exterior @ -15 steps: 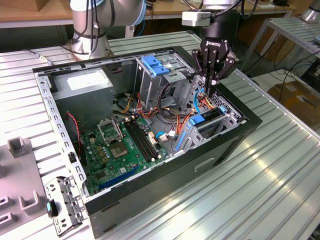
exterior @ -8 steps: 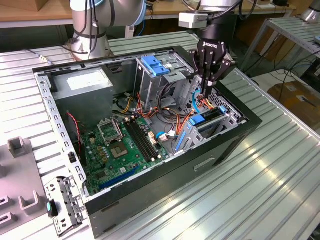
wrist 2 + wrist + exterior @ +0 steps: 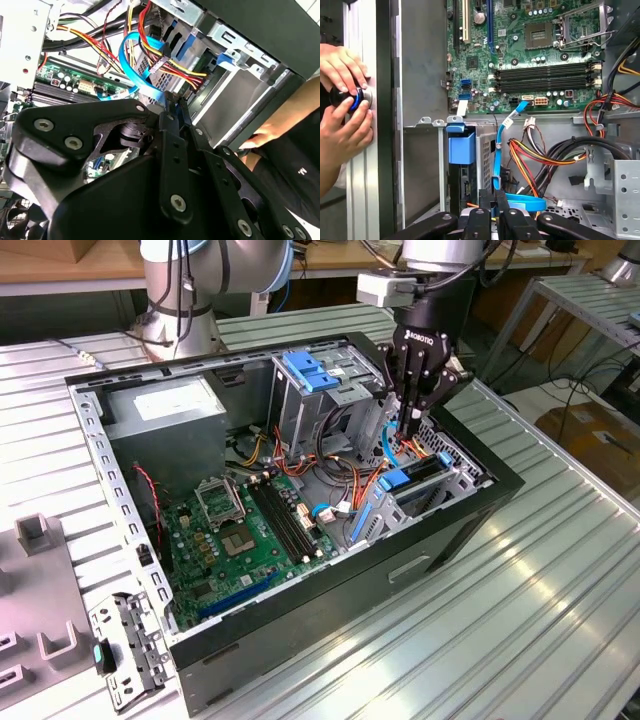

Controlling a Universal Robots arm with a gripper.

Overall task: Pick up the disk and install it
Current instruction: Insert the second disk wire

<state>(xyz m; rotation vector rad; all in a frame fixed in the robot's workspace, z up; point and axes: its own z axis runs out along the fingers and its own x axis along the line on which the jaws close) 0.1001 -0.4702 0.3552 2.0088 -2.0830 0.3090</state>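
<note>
The disk [image 3: 420,478], dark with bright blue rails, sits in the low drive bay at the exterior view's right end of the open computer case [image 3: 300,610]. In the first wrist view the disk's blue rail end [image 3: 461,147] shows at the bay's mouth. My gripper [image 3: 408,440] reaches down into the case just above and behind the disk. Its fingers [image 3: 487,200] stand together, and the flat blue cable [image 3: 496,150] bends in a loop at their tips. In the second wrist view the gripper [image 3: 175,102] meets the same blue cable [image 3: 140,80] at its tips.
A tall grey cage with a blue latch [image 3: 310,370] stands beside the gripper. Bundles of red, yellow and orange wires [image 3: 535,155] crowd the bay. The green motherboard [image 3: 240,530] lies on the case floor. A person's hands [image 3: 342,100] hold a round knob at the case's outer wall.
</note>
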